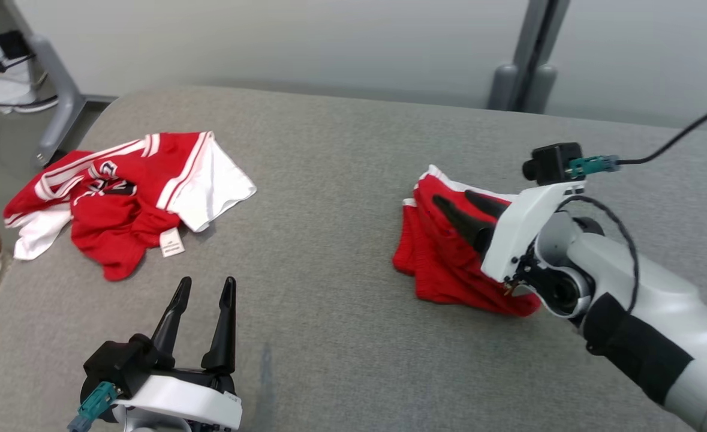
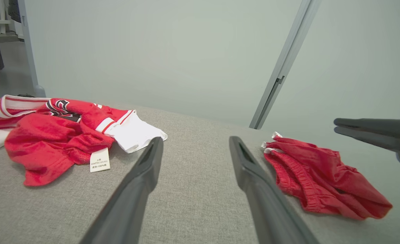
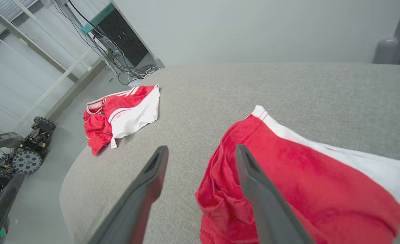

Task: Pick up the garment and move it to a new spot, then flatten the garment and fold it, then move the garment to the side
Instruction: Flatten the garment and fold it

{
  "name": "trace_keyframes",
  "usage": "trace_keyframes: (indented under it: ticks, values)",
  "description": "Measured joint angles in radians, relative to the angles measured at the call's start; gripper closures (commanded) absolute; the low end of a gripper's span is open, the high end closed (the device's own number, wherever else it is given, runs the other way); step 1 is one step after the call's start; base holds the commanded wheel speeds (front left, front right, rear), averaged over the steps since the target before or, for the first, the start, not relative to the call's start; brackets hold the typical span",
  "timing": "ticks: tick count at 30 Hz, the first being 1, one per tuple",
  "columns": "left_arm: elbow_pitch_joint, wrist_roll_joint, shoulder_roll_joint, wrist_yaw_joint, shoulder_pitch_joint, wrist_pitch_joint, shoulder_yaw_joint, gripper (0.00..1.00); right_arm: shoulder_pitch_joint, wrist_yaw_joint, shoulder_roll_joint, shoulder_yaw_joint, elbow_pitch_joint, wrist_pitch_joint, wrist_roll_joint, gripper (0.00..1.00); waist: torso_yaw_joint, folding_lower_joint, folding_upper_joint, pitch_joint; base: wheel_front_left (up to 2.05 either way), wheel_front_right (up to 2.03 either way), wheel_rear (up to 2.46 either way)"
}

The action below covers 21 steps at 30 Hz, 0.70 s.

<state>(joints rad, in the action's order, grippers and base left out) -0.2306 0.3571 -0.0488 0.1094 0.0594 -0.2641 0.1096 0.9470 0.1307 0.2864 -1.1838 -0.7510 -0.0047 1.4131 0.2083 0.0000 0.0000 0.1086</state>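
Red garment (image 1: pixel 431 276) beneath right tool (image 1: pixel 454 198) — spread wide, empty.

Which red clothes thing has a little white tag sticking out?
The crumpled jersey on the robot's left, tag at its hem; the folded garment on its right looks plain.

A grey woven-fabric tabletop (image 1: pixel 341 180) with a rounded far-left corner spreads across the foreground. Beyond its far edge stands a plain, evenly lit pale grey wall (image 1: pixel 269 42), with a grey metal upright post (image 1: pixel 530 54) towards the far-right corner. Off the left edge, the grey floor (image 3: pixel 62 132) carries tangled cables (image 3: pixel 132 73), a black cabinet (image 3: pixel 125 44) and a small dark wheeled machine (image 3: pixel 30 152).
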Motion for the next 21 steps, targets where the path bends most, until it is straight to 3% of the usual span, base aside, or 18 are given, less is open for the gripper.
trace_keyframes:
  ticks: [4, 10, 20, 21]
  values:
    - [0.002, -0.01, -0.001, 0.002, -0.013, 0.0, -0.013, 0.0, -0.01, 0.0, 0.073, 0.021, 0.056, -0.068, 0.004, 0.0, -0.047, 0.0, 0.0, -0.02, 0.0, 0.0, 0.0]
    - [0.012, -0.014, 0.0, 0.004, -0.015, 0.0, -0.012, 0.0, -0.022, 0.0, 0.146, 0.048, 0.014, -0.157, -0.014, 0.0, -0.109, 0.0, 0.0, -0.032, 0.0, 0.0, 0.0]
    - [0.016, -0.013, 0.0, 0.005, -0.011, 0.0, 0.002, 0.0, -0.033, 0.0, 0.108, 0.069, -0.125, -0.226, -0.052, 0.0, -0.106, 0.0, 0.0, -0.014, 0.0, 0.0, 0.0]
    - [0.016, -0.012, 0.0, 0.005, -0.01, 0.0, 0.003, 0.0, -0.032, 0.0, 0.1, 0.065, -0.144, -0.229, -0.06, 0.21, -0.1, 0.0, 0.0, -0.012, 0.0, 0.0, 0.0]
